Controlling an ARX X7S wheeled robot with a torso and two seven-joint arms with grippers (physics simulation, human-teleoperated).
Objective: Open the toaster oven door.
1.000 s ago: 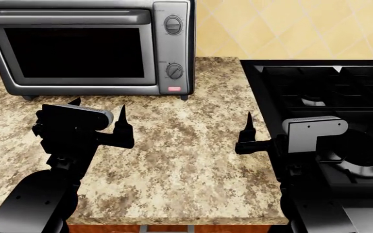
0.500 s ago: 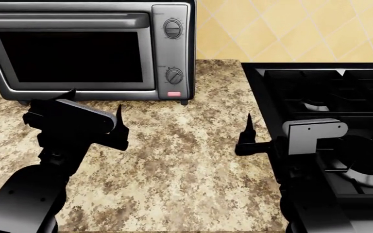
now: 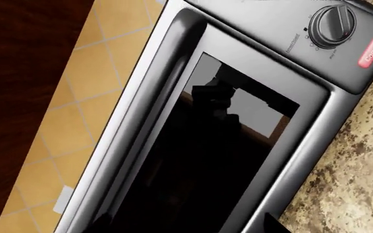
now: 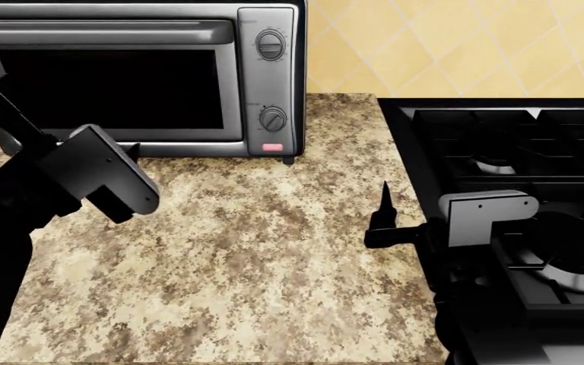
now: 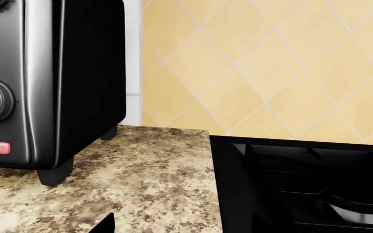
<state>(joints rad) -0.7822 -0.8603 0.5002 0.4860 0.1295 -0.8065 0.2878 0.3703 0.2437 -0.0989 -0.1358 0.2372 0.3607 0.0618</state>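
At the back of the speckled tabletop (image 4: 261, 251), against the yellow tiled wall (image 4: 444, 46), stands the toaster oven (image 4: 140, 76), its door (image 4: 104, 80) shut flush with the frame and the bar handle (image 4: 99, 29) running along the door's top edge, which suggests the door hinges at the bottom and must be pulled outward and down from that handle. The left claw (image 4: 119, 156) sits just in front of the oven's lower left part, tilted so its camera faces the dark glass; in the left wrist view the door (image 3: 206, 145) fills the picture, with the handle (image 3: 151, 107) along one long edge and a knob (image 3: 332, 20) and the red button (image 3: 370, 51) beyond one short end. That pose looks like an approach toward the handle, which it does not yet touch. The left claw looks open, since two dark tips show wide apart at the bottom of its wrist view. The right claw (image 4: 385, 217) hangs well to the right of the oven, near the edge of the black stove (image 4: 515, 144), apparently parked out of the way; both of its fingertips show wide apart in its wrist view, so it likewise looks open. The door has not begun to open.
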